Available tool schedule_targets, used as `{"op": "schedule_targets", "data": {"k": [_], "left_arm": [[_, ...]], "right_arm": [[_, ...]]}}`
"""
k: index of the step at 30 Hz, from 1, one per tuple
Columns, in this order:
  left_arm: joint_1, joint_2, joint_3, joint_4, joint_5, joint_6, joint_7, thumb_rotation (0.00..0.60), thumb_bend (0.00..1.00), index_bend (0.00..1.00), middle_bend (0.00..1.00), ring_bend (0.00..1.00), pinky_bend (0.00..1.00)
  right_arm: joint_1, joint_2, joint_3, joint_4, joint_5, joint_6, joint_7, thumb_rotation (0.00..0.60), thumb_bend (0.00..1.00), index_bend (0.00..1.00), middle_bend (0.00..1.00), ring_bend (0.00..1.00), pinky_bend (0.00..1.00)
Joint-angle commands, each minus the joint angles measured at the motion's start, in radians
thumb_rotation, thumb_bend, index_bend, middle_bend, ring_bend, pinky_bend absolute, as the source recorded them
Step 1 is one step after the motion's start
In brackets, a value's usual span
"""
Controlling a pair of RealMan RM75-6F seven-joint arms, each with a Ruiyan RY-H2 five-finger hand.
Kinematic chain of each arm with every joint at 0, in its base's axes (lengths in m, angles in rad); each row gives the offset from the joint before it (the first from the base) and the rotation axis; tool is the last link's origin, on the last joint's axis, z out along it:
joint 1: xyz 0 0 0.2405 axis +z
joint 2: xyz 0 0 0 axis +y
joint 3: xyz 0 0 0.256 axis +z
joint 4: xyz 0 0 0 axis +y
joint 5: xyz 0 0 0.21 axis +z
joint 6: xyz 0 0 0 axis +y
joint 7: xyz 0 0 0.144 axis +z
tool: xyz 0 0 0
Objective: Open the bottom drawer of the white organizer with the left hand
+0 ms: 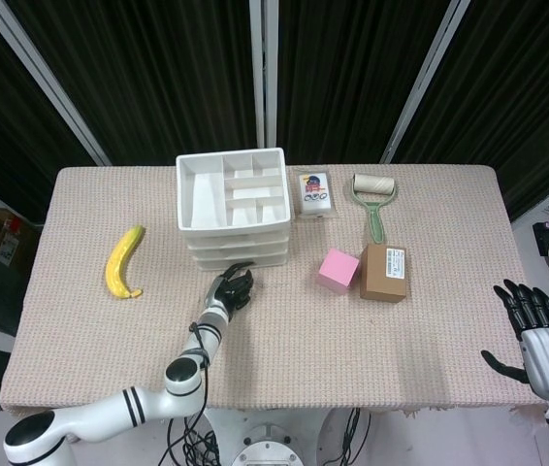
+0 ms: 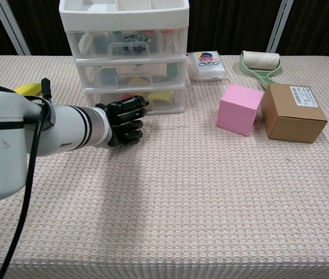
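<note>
The surface (image 2: 211, 203) under your arms wears a beige woven cloth. Your white organizer (image 2: 125, 55) stands at its back, left of centre, 3 clear drawers stacked under an open divided tray, fronts facing you, long side running left to right. Its bottom drawer (image 2: 138, 99) is flush with the others and holds something yellow and red you can't make out through the plastic. The brown box (image 2: 293, 111) carries a white label with print too small to read. The small white packet (image 2: 208, 64) shows a blue and red mark, unreadable. Your left hand (image 2: 124, 121) sits just in front of that bottom drawer, fingers curled, holding nothing. Your right hand (image 1: 538, 330) hangs off the surface's right edge, fingers spread, empty.
</note>
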Motion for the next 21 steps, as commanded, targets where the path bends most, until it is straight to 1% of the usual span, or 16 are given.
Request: {"op": "schedule_targets", "data": {"k": [1, 7, 14, 21], "left_arm": [[-0.001, 0.003, 0.006, -0.001, -0.006, 0.002, 0.0, 0.6, 0.53, 0.4, 0.77, 0.9, 1.0], [0.014, 0.017, 0.023, -0.019, -0.026, 0.002, -0.007, 0.6, 0.54, 0.44, 0.77, 0.9, 1.0], [0.043, 0.037, 0.051, -0.052, -0.04, 0.002, -0.014, 0.6, 0.54, 0.44, 0.77, 0.9, 1.0], [0.081, 0.067, 0.088, -0.113, -0.043, 0.005, -0.019, 0.6, 0.54, 0.44, 0.77, 0.9, 1.0]], "right_arm": [[0.001, 0.0, 0.0, 0.002, 0.001, -0.002, 0.001, 0.6, 0.08, 0.0, 0.0, 0.0, 0.0], [0.003, -0.005, 0.0, 0.008, 0.001, -0.008, 0.007, 0.6, 0.08, 0.0, 0.0, 0.0, 0.0], [0.006, -0.009, -0.001, 0.012, -0.003, -0.011, 0.009, 0.6, 0.08, 0.0, 0.0, 0.0, 0.0], [0.006, -0.015, -0.003, 0.019, -0.002, -0.014, 0.009, 0.6, 0.08, 0.0, 0.0, 0.0, 0.0]]}}
